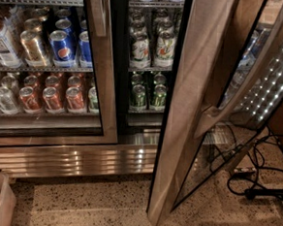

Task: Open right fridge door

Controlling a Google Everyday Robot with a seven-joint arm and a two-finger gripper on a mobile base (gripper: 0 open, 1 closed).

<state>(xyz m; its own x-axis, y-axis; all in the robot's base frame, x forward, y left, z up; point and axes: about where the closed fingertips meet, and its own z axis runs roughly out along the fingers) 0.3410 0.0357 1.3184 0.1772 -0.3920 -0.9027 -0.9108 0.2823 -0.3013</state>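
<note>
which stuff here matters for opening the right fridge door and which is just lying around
Job:
- right door, already swung open
- its handle
- gripper: not in view

Just there:
- left door
- Pepsi cans
- green cans
- floor cables
- plastic bin

This looks like a shop or staff pantry drinks corner, built around a commercial display cooler. A steel-framed glass door (108, 107) at 9 o'clock fronts wire shelves packed in rows with blue Pepsi cans (62, 46) and orange-red cans (52, 99). At 12 o'clock stand white soda cans with green markings (141, 49) above green cans (139, 96). The tall steel-framed right fridge door (190, 113) stands swung open. A ribbed steel vent grille (75, 161) meets the speckled terrazzo floor (86, 203), and black cables (253, 176) trail at 4 o'clock.
</note>
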